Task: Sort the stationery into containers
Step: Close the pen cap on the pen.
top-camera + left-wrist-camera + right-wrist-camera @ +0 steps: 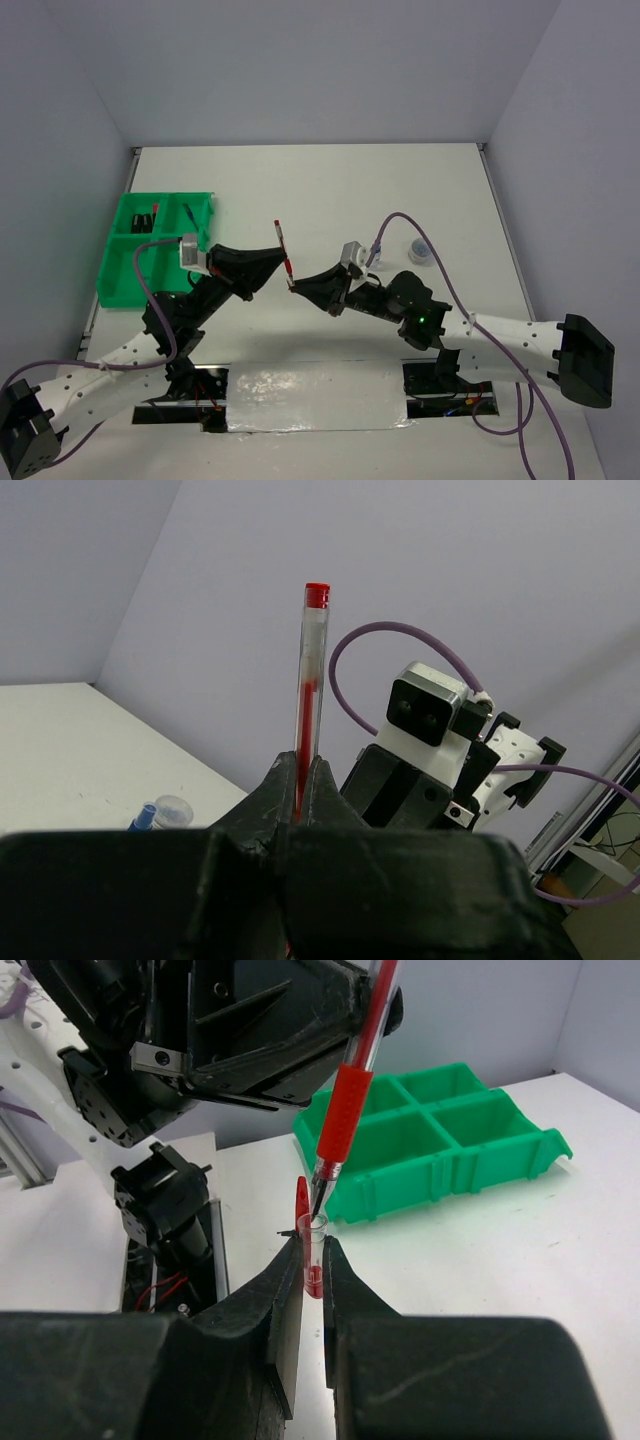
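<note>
Red pen [312, 680] clamped in left pincer [298, 772], tip at cap [314, 1236] mouth; cap clamped in right pincer [312, 1270].

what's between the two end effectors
The red pen, held by the left end effector, tip at the cap in the right end effector; right wrist view.

No lettering or number is readable on the red pen [283, 248] or green tray [120, 292].

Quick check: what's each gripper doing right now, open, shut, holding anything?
Left gripper: closed, holding the red pen.
Right gripper: closed, pinching the pen cap right under the pen's tip.
</note>
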You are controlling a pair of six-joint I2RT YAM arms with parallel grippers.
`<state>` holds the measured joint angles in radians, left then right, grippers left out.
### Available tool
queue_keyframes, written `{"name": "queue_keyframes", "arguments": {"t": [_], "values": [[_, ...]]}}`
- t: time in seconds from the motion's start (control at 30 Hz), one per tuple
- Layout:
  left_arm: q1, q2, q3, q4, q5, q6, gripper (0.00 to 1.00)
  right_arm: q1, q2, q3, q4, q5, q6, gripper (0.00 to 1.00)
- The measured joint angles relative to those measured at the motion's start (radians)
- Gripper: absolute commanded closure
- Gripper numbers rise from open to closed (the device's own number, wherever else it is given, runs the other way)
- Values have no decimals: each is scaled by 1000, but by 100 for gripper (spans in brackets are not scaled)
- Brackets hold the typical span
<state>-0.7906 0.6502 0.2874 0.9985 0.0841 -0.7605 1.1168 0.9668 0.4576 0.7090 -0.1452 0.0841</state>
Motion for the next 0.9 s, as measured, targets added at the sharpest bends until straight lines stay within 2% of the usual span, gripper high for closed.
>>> {"name": "queue_keyframes", "arguments": {"t": [0.43,0.9], "values": [[0,29,-4,35,17,1,100,0,-20,0,0,18,6,100],[0,81,-36,156,92,23,100,0,-23,28,-40,35,53,100]]}}
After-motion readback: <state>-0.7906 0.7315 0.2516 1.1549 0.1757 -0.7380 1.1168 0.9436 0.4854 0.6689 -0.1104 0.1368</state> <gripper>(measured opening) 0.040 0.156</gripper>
